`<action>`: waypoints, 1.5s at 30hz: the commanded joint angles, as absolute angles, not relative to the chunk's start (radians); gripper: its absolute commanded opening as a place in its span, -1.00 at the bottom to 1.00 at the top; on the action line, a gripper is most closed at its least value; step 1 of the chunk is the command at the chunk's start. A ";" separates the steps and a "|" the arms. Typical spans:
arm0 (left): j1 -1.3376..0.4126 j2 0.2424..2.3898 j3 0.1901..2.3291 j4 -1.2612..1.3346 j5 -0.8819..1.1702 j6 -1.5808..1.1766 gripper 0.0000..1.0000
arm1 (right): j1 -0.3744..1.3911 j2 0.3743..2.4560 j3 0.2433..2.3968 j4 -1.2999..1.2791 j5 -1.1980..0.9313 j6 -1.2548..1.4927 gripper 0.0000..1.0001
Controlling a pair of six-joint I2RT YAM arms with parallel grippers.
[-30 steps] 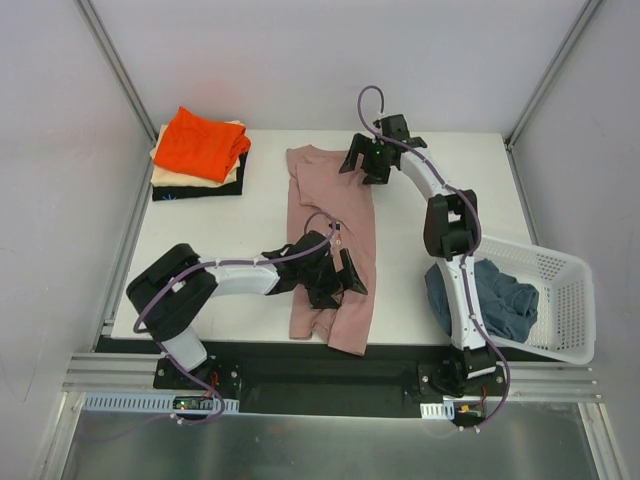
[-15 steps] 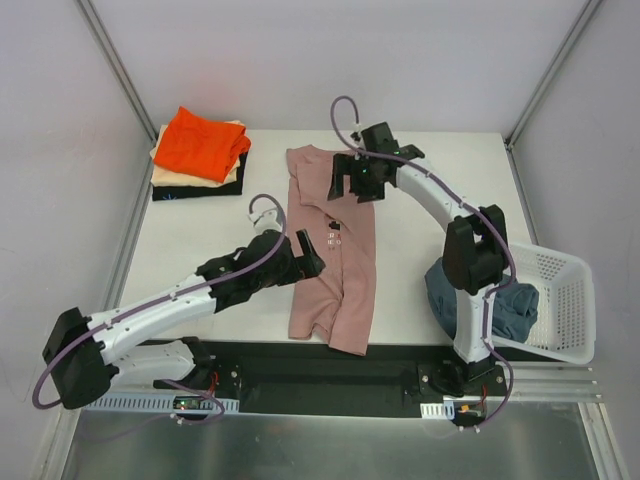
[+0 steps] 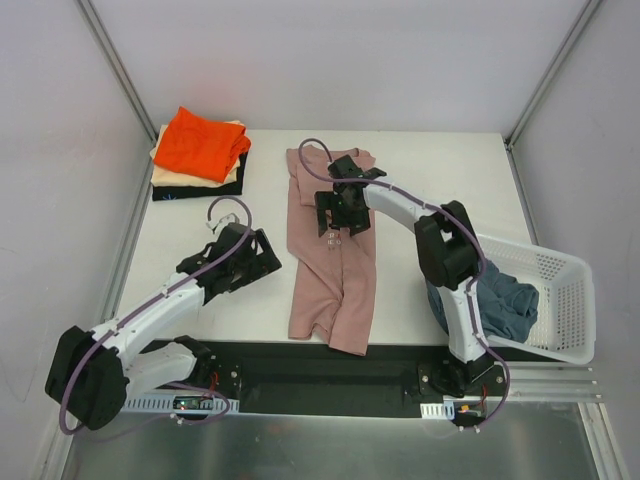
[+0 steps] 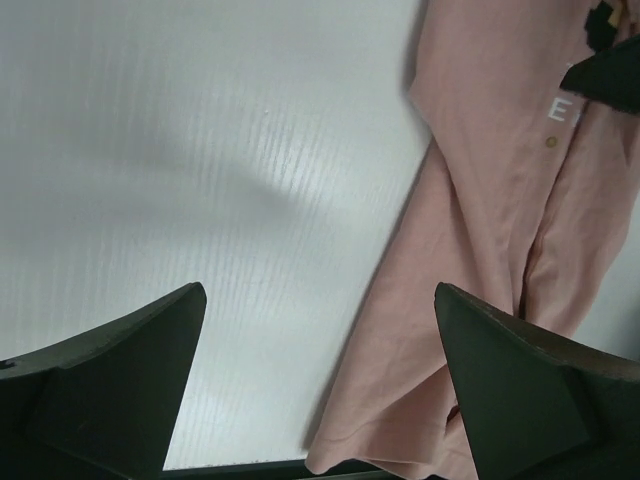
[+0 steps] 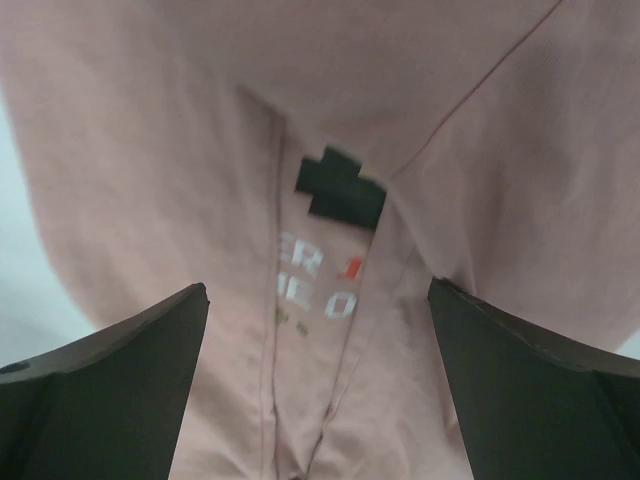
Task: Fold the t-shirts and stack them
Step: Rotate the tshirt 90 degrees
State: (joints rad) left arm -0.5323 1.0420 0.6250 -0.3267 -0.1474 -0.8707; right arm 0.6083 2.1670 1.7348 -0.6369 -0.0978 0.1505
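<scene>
A dusty pink t-shirt lies on the white table, folded lengthwise into a long strip. Its small print shows in the right wrist view. My right gripper hovers over the shirt's upper middle, open and empty. My left gripper is open and empty over bare table, left of the shirt's edge. A stack of folded tees stands at the far left: orange on top, cream under it, black at the bottom. A slate blue tee lies in the basket.
A white mesh basket hangs over the table's right edge. Grey walls and metal frame posts enclose the table. The near table edge runs along the bottom of the left wrist view.
My left arm pulled back off the pink shirt to the left, onto bare table. My right gripper moved from the far end of the shirt toward its middle, over the print.
</scene>
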 commanded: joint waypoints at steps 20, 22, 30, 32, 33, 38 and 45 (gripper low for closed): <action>-0.511 1.289 0.597 -0.224 0.258 -0.885 0.94 | 0.541 2.265 1.965 -0.634 -0.106 0.158 0.93; -0.520 1.267 0.575 -0.225 0.276 -0.896 0.91 | 0.557 2.206 1.921 -0.627 -0.103 0.129 0.93; -0.659 1.158 0.476 -0.225 0.287 -0.979 0.55 | 0.600 1.778 1.568 -0.497 -0.011 0.132 0.93; -0.690 1.154 0.460 -0.227 0.285 -1.002 0.46 | 0.601 1.676 1.473 -0.460 0.000 0.156 0.93; -0.701 1.154 0.456 -0.227 0.279 -1.009 0.40 | 0.600 1.643 1.382 -0.447 0.026 0.164 0.93; -0.744 1.166 0.451 -0.224 0.261 -1.038 0.10 | 0.600 1.501 1.163 -0.402 0.026 0.212 0.93; -0.788 1.233 0.459 -0.225 0.296 -1.040 -0.32 | 0.600 1.419 1.026 -0.419 0.020 0.224 0.93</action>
State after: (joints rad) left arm -0.7700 1.1934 0.4603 -0.2153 0.2798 -1.0264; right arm 0.5999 1.4895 1.0481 -0.4320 0.0105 0.2024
